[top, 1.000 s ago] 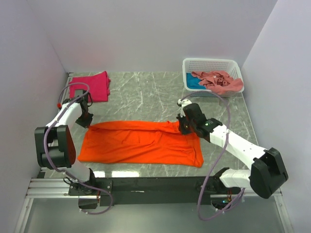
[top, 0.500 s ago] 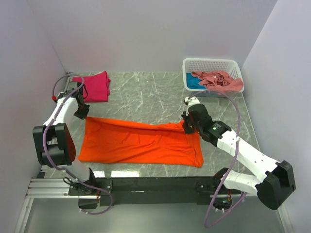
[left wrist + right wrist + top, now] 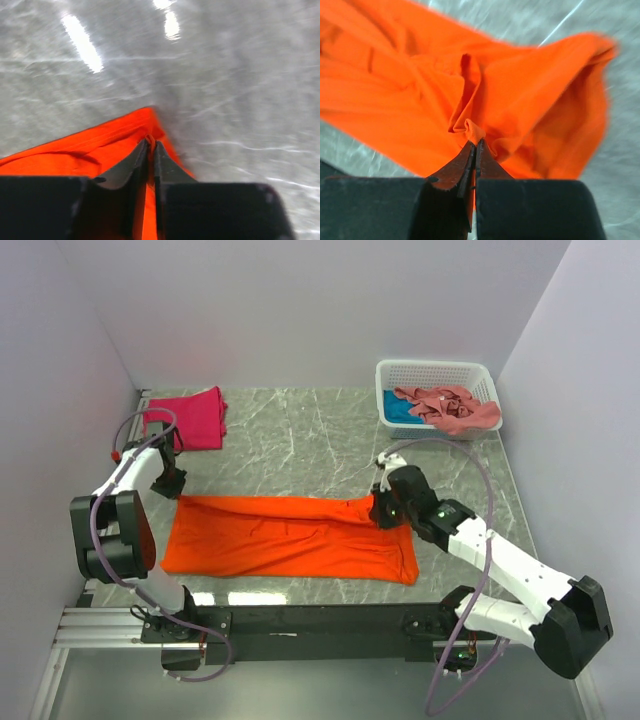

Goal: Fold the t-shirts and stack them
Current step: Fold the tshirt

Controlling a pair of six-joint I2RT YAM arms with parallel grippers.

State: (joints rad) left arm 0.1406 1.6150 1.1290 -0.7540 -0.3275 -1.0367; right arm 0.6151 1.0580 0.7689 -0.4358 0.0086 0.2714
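The bright orange t-shirt point(image 3: 290, 537) lies spread across the near middle of the table. My left gripper point(image 3: 172, 488) is shut on its far left corner; the left wrist view shows orange cloth point(image 3: 100, 150) pinched between the fingers. My right gripper point(image 3: 381, 512) is shut on its far right edge, where a bunched fold of orange cloth point(image 3: 520, 100) rises into the closed fingers. The magenta-red t-shirt point(image 3: 192, 417) lies folded at the far left. The salmon-pink t-shirt point(image 3: 452, 407) lies over the teal-blue one point(image 3: 398, 411) in the basket.
The white lattice basket point(image 3: 432, 371) stands at the far right corner. Grey walls close in the marble table point(image 3: 300, 440) on three sides. A black rail runs along the near edge.
Both grippers have pulled the shirt's far edge toward the near side. The left one moved back after swinging far-left, and the right one moved nearer.
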